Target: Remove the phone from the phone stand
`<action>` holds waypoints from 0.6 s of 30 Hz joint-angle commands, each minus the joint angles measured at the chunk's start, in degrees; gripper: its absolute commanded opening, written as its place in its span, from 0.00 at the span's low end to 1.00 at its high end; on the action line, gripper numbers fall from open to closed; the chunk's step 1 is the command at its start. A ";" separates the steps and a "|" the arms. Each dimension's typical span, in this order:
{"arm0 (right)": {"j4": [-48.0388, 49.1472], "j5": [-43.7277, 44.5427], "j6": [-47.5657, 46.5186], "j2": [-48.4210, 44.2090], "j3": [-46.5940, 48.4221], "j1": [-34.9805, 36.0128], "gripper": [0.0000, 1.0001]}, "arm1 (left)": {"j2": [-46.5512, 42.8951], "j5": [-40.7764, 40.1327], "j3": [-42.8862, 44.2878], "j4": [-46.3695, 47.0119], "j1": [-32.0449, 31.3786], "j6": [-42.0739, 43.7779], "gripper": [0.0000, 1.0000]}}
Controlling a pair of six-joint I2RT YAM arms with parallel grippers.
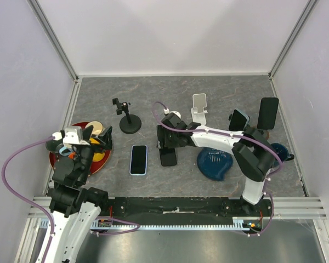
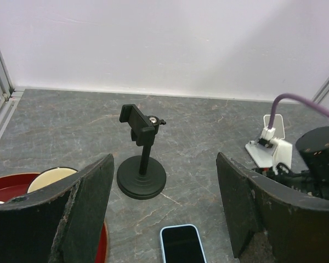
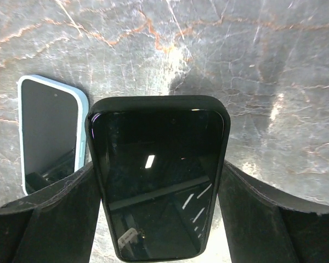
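A black phone (image 3: pixel 156 175) sits between my right gripper's (image 3: pixel 156 183) fingers, which press on both its long edges; it hangs just above the table. From above, the phone (image 1: pixel 167 156) and right gripper (image 1: pixel 168 146) are at mid-table, in front of the empty white phone stand (image 1: pixel 199 107). A light-blue phone (image 1: pixel 139 159) lies flat on the table just left of it. My left gripper (image 1: pixel 100 139) is open over the red plate's edge, holding nothing (image 2: pixel 164 213). An empty black stand (image 2: pixel 142 159) is ahead of it.
A red plate (image 1: pixel 59 160) with a cream bowl lies at the left. A blue dish (image 1: pixel 215 163) is under the right arm. Two more dark phones (image 1: pixel 268 112) stand propped at the back right, near a dark blue cup (image 1: pixel 281 151).
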 commanded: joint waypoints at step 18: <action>-0.70 4.09 7.69 12.78 10.66 8.90 0.61 | -1.98 -0.64 -0.27 2.23 -1.77 -0.83 0.81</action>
